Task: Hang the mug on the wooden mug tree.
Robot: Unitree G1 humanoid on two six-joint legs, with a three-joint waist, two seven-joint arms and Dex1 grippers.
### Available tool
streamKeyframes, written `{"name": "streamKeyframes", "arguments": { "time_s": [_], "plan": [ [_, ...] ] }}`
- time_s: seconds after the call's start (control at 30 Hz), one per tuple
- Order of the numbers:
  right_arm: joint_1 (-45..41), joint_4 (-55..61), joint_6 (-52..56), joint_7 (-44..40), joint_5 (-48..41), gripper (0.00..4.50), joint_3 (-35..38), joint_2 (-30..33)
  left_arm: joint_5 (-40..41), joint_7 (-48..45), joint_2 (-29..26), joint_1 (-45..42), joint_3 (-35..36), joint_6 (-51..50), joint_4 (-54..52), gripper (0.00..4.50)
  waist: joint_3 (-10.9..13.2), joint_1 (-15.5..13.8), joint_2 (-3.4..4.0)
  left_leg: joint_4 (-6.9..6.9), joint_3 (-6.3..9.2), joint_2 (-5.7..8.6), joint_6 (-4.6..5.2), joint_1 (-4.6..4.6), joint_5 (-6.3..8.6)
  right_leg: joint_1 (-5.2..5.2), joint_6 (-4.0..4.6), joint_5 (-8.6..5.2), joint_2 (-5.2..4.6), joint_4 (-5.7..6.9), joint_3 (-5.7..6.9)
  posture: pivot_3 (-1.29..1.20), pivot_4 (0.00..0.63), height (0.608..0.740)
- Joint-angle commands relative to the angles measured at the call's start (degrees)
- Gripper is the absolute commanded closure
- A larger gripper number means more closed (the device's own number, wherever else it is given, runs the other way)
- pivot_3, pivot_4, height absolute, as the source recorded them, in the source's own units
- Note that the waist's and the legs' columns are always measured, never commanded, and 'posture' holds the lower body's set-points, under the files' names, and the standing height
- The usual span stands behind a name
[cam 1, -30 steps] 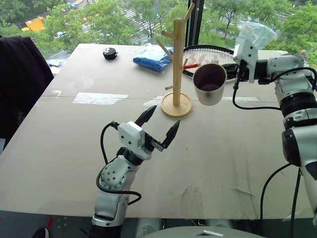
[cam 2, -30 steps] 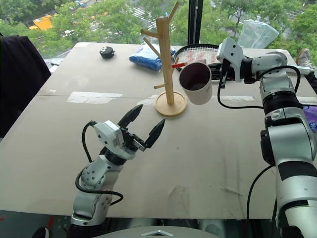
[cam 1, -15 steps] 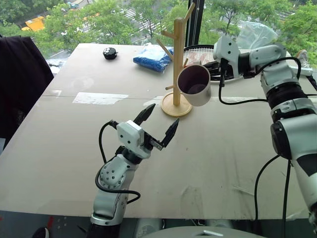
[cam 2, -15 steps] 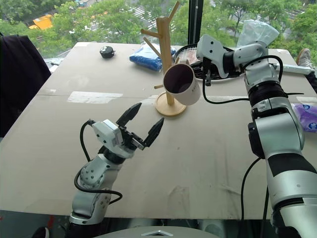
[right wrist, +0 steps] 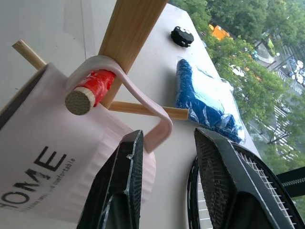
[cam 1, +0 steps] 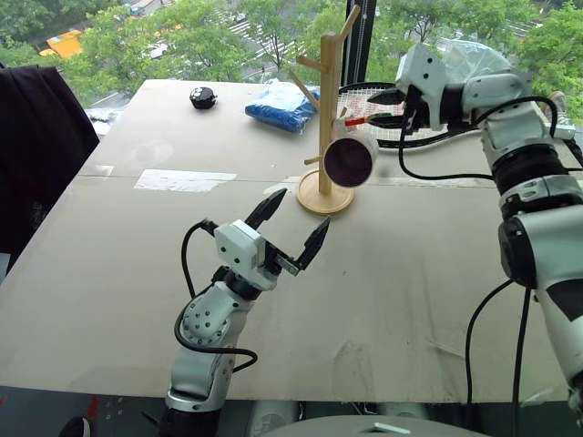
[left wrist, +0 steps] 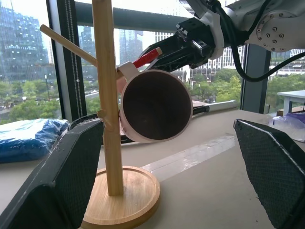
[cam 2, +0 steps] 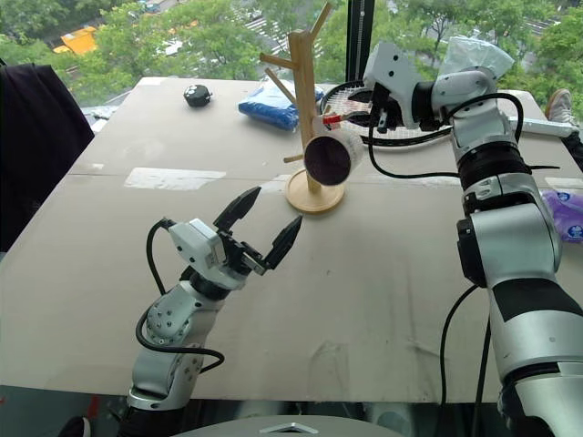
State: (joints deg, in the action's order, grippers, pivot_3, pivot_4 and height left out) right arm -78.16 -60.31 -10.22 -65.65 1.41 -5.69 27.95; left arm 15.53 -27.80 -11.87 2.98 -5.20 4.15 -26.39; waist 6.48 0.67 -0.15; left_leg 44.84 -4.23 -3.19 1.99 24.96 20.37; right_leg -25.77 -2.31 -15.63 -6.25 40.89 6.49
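Left eye view takes in the wide pale bench with the wooden mug tree standing near its far middle. A second ago the mug was carried in the air to the right of the post, pinched by the right tool; now it hangs tilted on a red-tipped peg, its dark mouth facing the camera, and the right tool has let go, its fingers parted just behind the handle and touching nothing that can be seen. The left tool has not moved: it hovers low over the bench in front of the tree's base, fingers spread wide and empty. A racket lies behind the tree, largely covered by the right arm. The blue bag and small black object sit farther back. The mug's lettering is cut off at the right wrist view's edge.
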Motion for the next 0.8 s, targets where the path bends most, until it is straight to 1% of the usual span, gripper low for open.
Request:
{"name": "streamKeyframes", "arguments": {
  "time_s": [0.03, 0.07, 0.13, 0.23, 0.27, 0.33, 0.37, 0.4, 0.43, 0.5, 0.53, 0.6, 0.67, 0.8],
  "plan": [
    [6.01, 8.17, 5.52, 0.15, -5.54, 2.86, 5.47, 3.46, 0.14, 0.65, -0.20, 0.43, -0.55, -1.18, -1.00, 0.00, -0.01, -0.03, -0.01, 0.00, 0.01, 0.00, 0.00, 0.02, 0.00, 0.03, 0.00, 0.00, 0.00, -0.01, 0.06, 0.00, 0.150, 0.654],
    [9.71, 11.88, 8.03, -0.53, -7.42, 2.86, 6.82, 4.22, 0.12, 1.02, -0.51, 0.87, -0.55, -2.72, -0.90, 0.00, -0.04, -0.05, -0.05, 0.00, 0.00, 0.00, 0.00, 0.02, 0.00, 0.02, 0.00, 0.00, -0.01, -0.01, 0.06, 0.00, 0.150, 0.654],
    [20.13, 23.20, 14.48, -1.37, -12.16, 2.86, 9.64, 5.50, -0.25, 1.47, -1.64, 2.23, -0.40, -5.80, -0.85, 0.00, -0.11, -0.30, -0.16, 0.01, 0.01, -0.01, 0.00, 0.02, 0.00, 0.09, 0.00, 0.00, -0.02, -0.01, 0.15, 0.00, 0.150, 0.654],
    [37.12, 43.42, 26.34, 0.79, -20.50, 2.86, 13.73, 5.91, -1.50, 1.48, -4.34, 4.19, 0.51, -8.89, -0.49, 0.00, -0.02, -0.42, -0.01, -0.04, 0.08, -0.02, 0.00, 0.03, 0.00, 0.09, -0.01, 0.00, -0.11, 0.01, 0.33, 0.00, 0.150, 0.654],
    [41.55, 49.10, 29.90, 2.23, -22.75, 2.86, 14.73, 5.84, -2.16, 1.60, -5.28, 4.74, 0.85, -9.65, -0.50, 0.00, 0.00, -0.58, 0.07, -0.11, 0.07, -0.02, 0.00, 0.03, 0.00, 0.04, -0.01, 0.00, -0.18, -0.01, 0.39, 0.00, 0.150, 0.654],
    [50.31, 59.49, 34.72, 6.51, -25.80, 2.35, 16.43, 4.88, -1.68, 1.23, -6.85, 5.52, 1.87, -11.19, -0.44, 0.00, 0.08, -0.40, 0.21, -0.12, 0.09, -0.04, -0.01, -0.08, 0.00, 0.05, -0.01, 0.00, -0.23, 0.01, 0.48, 0.00, 0.150, 0.654],
    [54.73, 64.09, 36.39, 8.76, -26.94, 2.22, 17.12, 3.97, -1.10, 0.56, -7.65, 5.94, 2.29, -11.58, -0.43, 0.00, 0.08, -0.19, 0.24, -0.17, -0.01, -0.03, -0.01, -0.10, 0.00, 0.04, -0.01, 0.00, -0.28, -0.02, 0.49, 0.00, 0.150, 0.654],
    [59.21, 68.66, 37.58, 10.82, -27.72, 1.66, 17.43, 3.23, -0.71, -0.20, -8.52, 6.37, 2.59, -11.79, -0.41, 0.00, 0.08, 0.04, 0.23, -0.21, 0.03, -0.03, -0.01, -0.22, 0.00, 0.12, -0.01, 0.00, -0.30, 0.00, 0.53, 0.00, 0.150, 0.654],
    [63.06, 72.13, 37.94, 12.29, -27.87, 1.36, 17.44, 2.60, -0.29, -0.91, -9.18, 6.85, 2.71, -12.13, -0.56, 0.00, 0.08, 0.12, 0.22, -0.21, 0.02, -0.03, -0.01, -0.26, 0.00, 0.13, -0.01, 0.00, -0.28, 0.01, 0.52, 0.00, 0.150, 0.654],
    [70.86, 77.40, 36.52, 16.44, -27.47, 0.51, 17.99, -0.27, 0.93, -2.46, -10.33, 8.24, 2.55, -13.46, -1.42, 0.00, -0.11, -0.15, -0.08, -0.33, 0.14, -0.03, -0.01, -0.30, 0.00, 0.15, 0.00, 0.00, -0.28, 0.02, 0.60, 0.00, 0.150, 0.654],
    [73.88, 78.71, 34.81, 18.31, -26.80, 0.07, 18.25, -1.78, 1.34, -3.02, -10.78, 8.98, 2.38, -14.00, -1.87, 0.00, -0.11, -0.21, -0.08, -0.33, 0.16, -0.04, -0.01, -0.31, 0.01, 0.15, 0.00, 0.00, -0.25, 0.05, 0.61, 0.00, 0.150, 0.654],
    [80.76, 78.24, 27.90, 19.67, -23.58, 0.07, 17.67, -4.10, 2.31, -4.55, -11.85, 11.16, 1.80, -14.99, -2.59, 0.00, -0.10, -0.34, -0.07, -0.33, 0.16, 0.00, -0.01, -0.29, 0.01, 0.14, 0.00, 0.00, -0.27, 0.04, 0.58, 0.00, 0.150, 0.654],
    [85.64, 77.59, 23.46, 20.29, -22.13, 0.07, 17.19, -5.80, 2.55, -5.89, -12.78, 13.15, 1.51, -15.17, -2.73, 0.00, -0.10, -0.49, -0.07, -0.27, 0.12, 0.04, 0.01, -0.26, 0.01, 0.13, 0.00, 0.00, -0.28, 0.02, 0.52, 0.00, 0.150, 0.654],
    [90.14, 77.04, 19.60, 20.27, -21.52, 0.07, 16.28, -6.56, 2.30, -6.97, -13.65, 15.03, 1.63, -14.88, -2.05, 0.00, -0.10, -0.48, -0.07, -0.25, 0.12, 0.04, 0.01, -0.29, 0.01, 0.13, 0.00, -0.01, -0.23, 0.03, 0.47, 0.00, 0.150, 0.654]
  ]
}}
